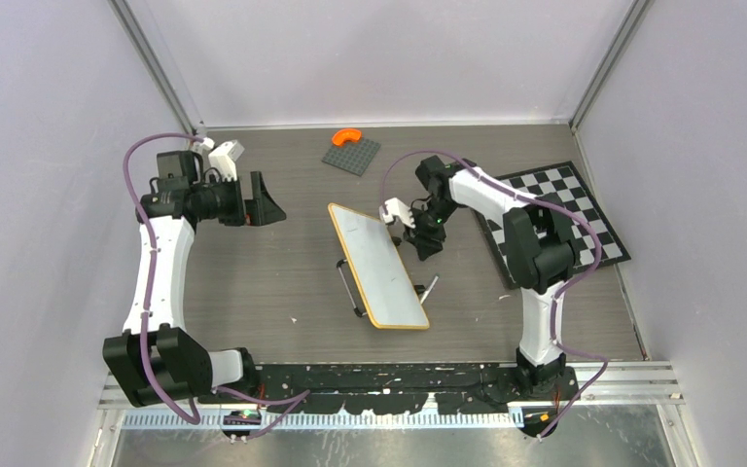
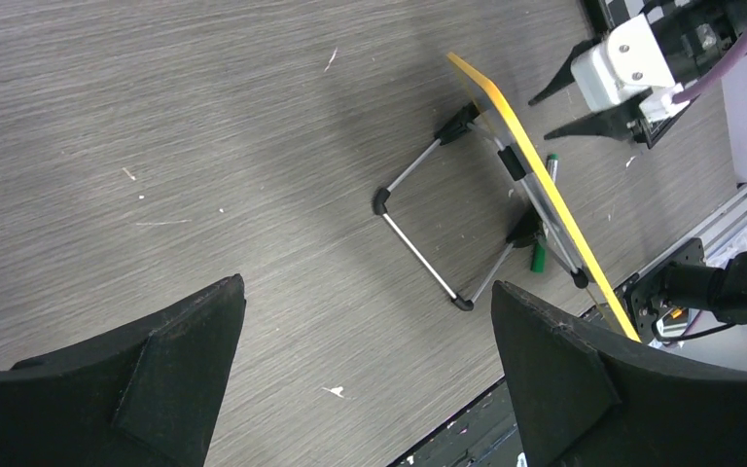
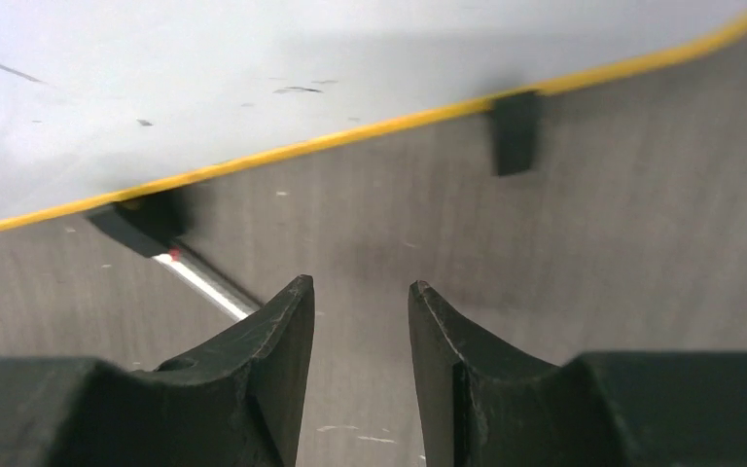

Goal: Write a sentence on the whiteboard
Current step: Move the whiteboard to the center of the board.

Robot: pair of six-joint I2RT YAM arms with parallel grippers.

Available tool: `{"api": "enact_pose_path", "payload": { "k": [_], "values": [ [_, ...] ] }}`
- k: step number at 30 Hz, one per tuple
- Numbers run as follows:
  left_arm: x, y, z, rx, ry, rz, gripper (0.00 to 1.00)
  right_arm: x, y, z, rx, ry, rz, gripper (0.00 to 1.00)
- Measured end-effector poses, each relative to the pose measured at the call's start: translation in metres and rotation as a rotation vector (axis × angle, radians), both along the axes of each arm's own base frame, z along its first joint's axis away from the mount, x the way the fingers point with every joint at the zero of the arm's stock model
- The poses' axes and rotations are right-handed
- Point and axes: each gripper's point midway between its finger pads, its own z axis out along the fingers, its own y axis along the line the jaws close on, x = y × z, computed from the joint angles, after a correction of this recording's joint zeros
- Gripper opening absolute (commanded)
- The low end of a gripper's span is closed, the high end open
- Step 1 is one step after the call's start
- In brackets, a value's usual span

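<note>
The whiteboard (image 1: 379,263) leans on its silver rod stand with black joints in the middle of the table. Its orange-tan frame shows edge-on in the left wrist view (image 2: 535,185). Its white face (image 3: 253,78) carries only a few faint dark specks; no sentence is visible on it. A green-capped marker (image 1: 429,289) lies on the table just right of the board, seen through the stand (image 2: 538,255). My right gripper (image 1: 421,243) hovers by the board's right edge, jaws partly open (image 3: 360,284) with nothing between them. My left gripper (image 1: 270,206) stands wide open (image 2: 365,292) left of the board, empty.
A black-and-white checkerboard (image 1: 554,219) lies at the right under the right arm. A grey baseplate (image 1: 351,153) with an orange curved piece (image 1: 347,136) sits at the back. Black rails run along the table's near edge (image 1: 399,375).
</note>
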Motion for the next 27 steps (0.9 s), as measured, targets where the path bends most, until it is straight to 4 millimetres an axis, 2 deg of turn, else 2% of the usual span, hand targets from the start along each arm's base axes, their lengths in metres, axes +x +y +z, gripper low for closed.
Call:
{"api": "enact_pose_path", "payload": {
  "k": [3,9,11,18,22,24,27],
  "values": [
    [0.000,-0.001,0.002,-0.006,-0.003,-0.002,1.00,0.023,0.001,0.008,0.028,-0.073,-0.011,0.47],
    [0.001,-0.001,0.004,-0.013,0.002,0.005,1.00,0.046,0.023,0.022,0.084,-0.176,0.061,0.50],
    [0.002,-0.001,0.004,-0.015,0.003,0.008,1.00,0.052,0.030,0.022,0.097,-0.199,0.088,0.50],
    [0.004,-0.001,0.009,-0.014,-0.008,0.009,1.00,0.048,0.041,-0.008,0.083,-0.179,0.169,0.51],
    [0.003,-0.001,0.009,-0.015,-0.008,0.008,1.00,0.047,0.047,-0.018,0.081,-0.178,0.191,0.50],
    [0.004,-0.001,0.009,-0.015,-0.008,0.009,1.00,0.046,0.050,-0.018,0.085,-0.183,0.200,0.47],
    [0.004,-0.001,0.009,-0.015,-0.007,0.009,1.00,0.046,0.053,-0.019,0.087,-0.190,0.211,0.38]
  ]
}}
